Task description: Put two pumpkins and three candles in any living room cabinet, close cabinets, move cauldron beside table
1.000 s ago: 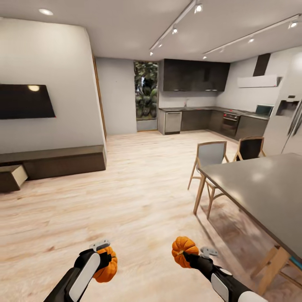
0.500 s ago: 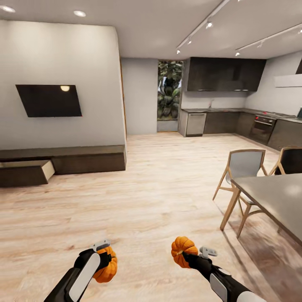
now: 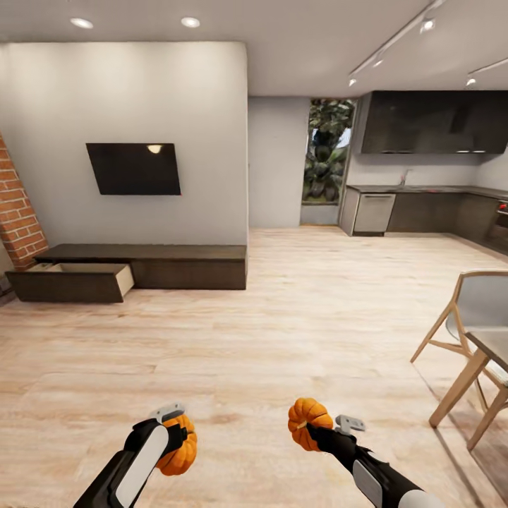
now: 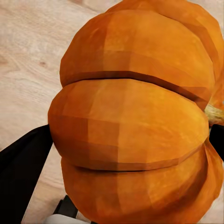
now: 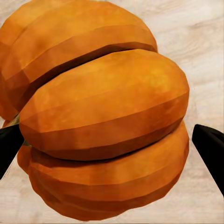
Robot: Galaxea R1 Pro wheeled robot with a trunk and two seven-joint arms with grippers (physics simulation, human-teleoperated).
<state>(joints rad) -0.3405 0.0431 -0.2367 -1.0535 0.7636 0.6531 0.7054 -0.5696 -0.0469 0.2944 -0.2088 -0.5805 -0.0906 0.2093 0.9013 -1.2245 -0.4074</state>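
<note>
Each hand carries an orange ribbed pumpkin. My left gripper [image 3: 176, 441] is shut on one pumpkin [image 3: 181, 451], low in the head view; up close that pumpkin [image 4: 135, 121] sits between black fingers [image 4: 21, 163]. My right gripper [image 3: 314, 430] is shut on the other pumpkin [image 3: 307, 422], seen close [image 5: 102, 116] with a black finger [image 5: 210, 149] at its side. The long dark brown cabinet [image 3: 176, 264] stands far ahead on the left under the black TV [image 3: 134, 169], its left drawer [image 3: 77, 281] pulled open with tan insides. No candles or cauldron are in view.
A red brick fireplace [image 3: 17, 212] edges the far left. A wooden chair [image 3: 469, 331] and a table corner [image 3: 494, 346] stand at the right. The grey kitchen [image 3: 423, 204] lies beyond. Light plank floor [image 3: 247, 339] stretches between me and the cabinet.
The view has swung left: the TV and cabinet now sit nearer the centre, the fireplace appears, and the table has slid off right. Both grippers still hold their pumpkins as before.
</note>
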